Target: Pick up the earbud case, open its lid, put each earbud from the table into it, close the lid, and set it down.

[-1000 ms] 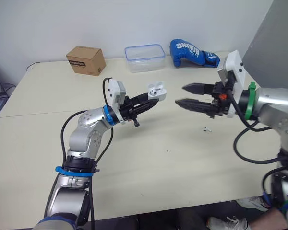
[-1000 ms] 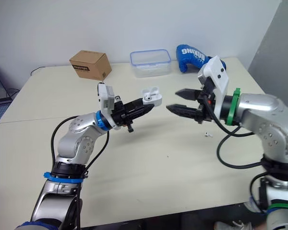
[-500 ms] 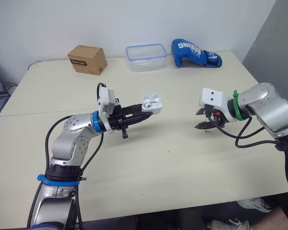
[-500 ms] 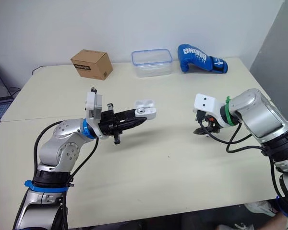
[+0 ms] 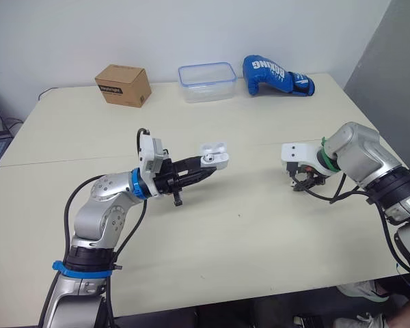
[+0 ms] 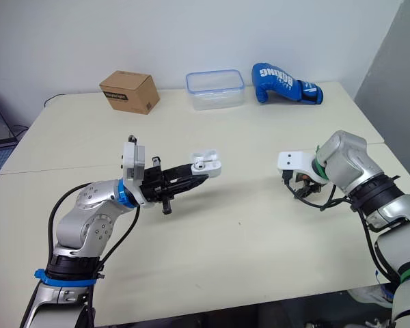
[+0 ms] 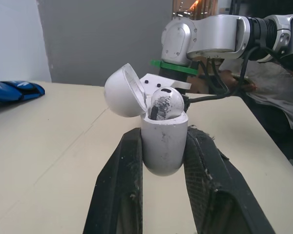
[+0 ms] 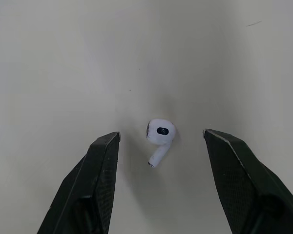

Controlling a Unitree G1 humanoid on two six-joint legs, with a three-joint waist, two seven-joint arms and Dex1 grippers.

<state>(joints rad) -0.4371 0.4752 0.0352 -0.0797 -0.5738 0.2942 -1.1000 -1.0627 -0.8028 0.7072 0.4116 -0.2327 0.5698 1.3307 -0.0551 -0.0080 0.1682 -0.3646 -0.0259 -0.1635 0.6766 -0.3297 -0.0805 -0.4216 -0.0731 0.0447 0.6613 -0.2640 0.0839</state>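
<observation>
Earbud case (image 7: 163,151), lid (image 7: 124,90) open, one earbud (image 7: 165,102) seated inside, pinched between the fingers of the left gripper (image 7: 164,139), held clear of the table (image 5: 246,232); second earbud (image 8: 159,132) lying on the table, untouched, between the spread fingers of the right gripper (image 8: 160,135).

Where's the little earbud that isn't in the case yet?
The earbud lies on the table at the robot's right side, directly under the right gripper, between its open fingers.
</observation>
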